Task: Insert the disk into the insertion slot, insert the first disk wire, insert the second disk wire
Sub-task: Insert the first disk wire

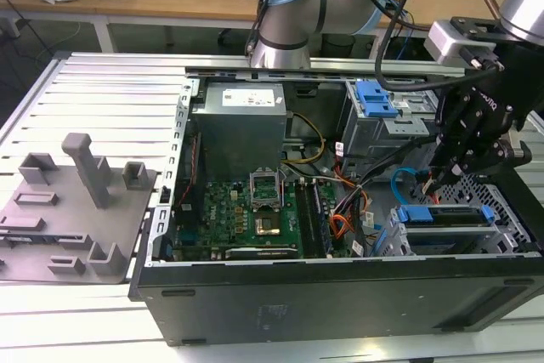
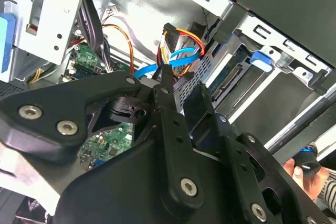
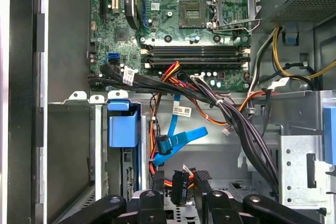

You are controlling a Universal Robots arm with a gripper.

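Gripper (image 1: 452,167) of the robot arm hangs inside an open computer case (image 1: 340,291), above the drive cage at the exterior view's right. Its fingers (image 3: 157,184) stand slightly apart and hold nothing. The black plug of the first disk wire (image 3: 178,186), on its orange, red and yellow leads, lies just past their tips. The disk (image 1: 446,215), in its bright blue carrier, sits inside the insertion slot (image 1: 508,225), the perforated silver cage. The second disk wire (image 3: 181,137), a light-blue flat cable, curls loose in a loop just beside the plug, between the cage and the motherboard (image 1: 246,210). In the second wrist view, a person's hand (image 2: 307,177) shows beyond the case wall.
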